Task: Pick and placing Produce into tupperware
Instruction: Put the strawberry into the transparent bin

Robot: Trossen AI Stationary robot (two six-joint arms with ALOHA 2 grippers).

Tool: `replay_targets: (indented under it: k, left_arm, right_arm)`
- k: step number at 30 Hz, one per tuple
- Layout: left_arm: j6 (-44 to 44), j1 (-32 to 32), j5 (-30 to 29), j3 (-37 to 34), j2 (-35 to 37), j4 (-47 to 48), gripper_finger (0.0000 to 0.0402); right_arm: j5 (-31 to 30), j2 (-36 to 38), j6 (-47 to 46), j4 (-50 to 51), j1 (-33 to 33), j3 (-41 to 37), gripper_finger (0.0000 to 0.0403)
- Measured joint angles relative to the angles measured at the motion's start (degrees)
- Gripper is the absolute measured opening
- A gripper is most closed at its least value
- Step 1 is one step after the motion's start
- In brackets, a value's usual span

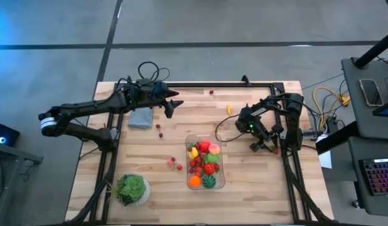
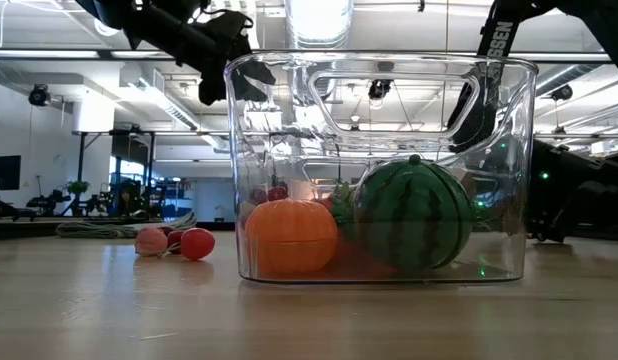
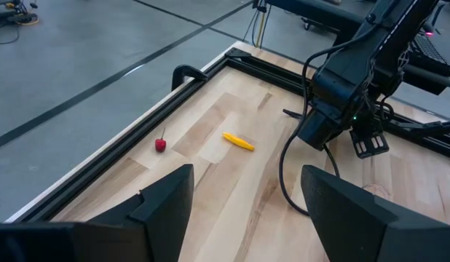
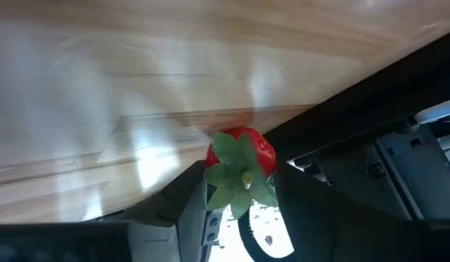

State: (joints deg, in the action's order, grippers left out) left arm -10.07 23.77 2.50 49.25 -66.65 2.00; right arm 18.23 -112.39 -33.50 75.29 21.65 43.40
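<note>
Right gripper (image 4: 239,191) gripped a red toy strawberry with green leaves (image 4: 241,164), just right of the clear rectangular plastic tupperware (image 1: 205,162), likely for dropping in. Left gripper (image 3: 243,200) hovered part open above the wooden desk (image 1: 181,107).

1. The table (image 1: 257,188) is pale wood, smooth with a visible grain.
2. The container (image 2: 509,150) is clear, glossy plastic.
3. Between the fingers of the right gripper (image 4: 239,191), the strawberry (image 4: 239,156) looks like shiny red plastic with matt green leaves.
4. Below the left gripper (image 1: 171,108), the cloth (image 1: 140,118) is soft and matt.
</note>
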Motion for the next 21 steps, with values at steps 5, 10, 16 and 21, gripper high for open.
replay_targets:
  k: [5,10,16,21]
  left_arm:
    - [0.0,0.0,0.0,0.0,0.0,0.0,0.0240]
    - [0.0,0.0,0.0,0.0,0.0,0.0,0.0240]
    - [0.0,0.0,0.0,0.0,0.0,0.1,0.0240]
    - [0.0,0.0,0.0,0.0,0.0,0.1,0.0240]
  right_arm:
    - [0.2,0.0,0.0,0.0,0.0,0.0,0.0131]
    - [-0.1,0.0,-0.2,0.0,0.0,-0.1,0.0132]
    - [-0.1,0.1,-0.4,-0.2,0.0,-0.1,0.0142]
    - [0.0,1.3,-1.0,-0.3,0.0,-0.1,0.0129]
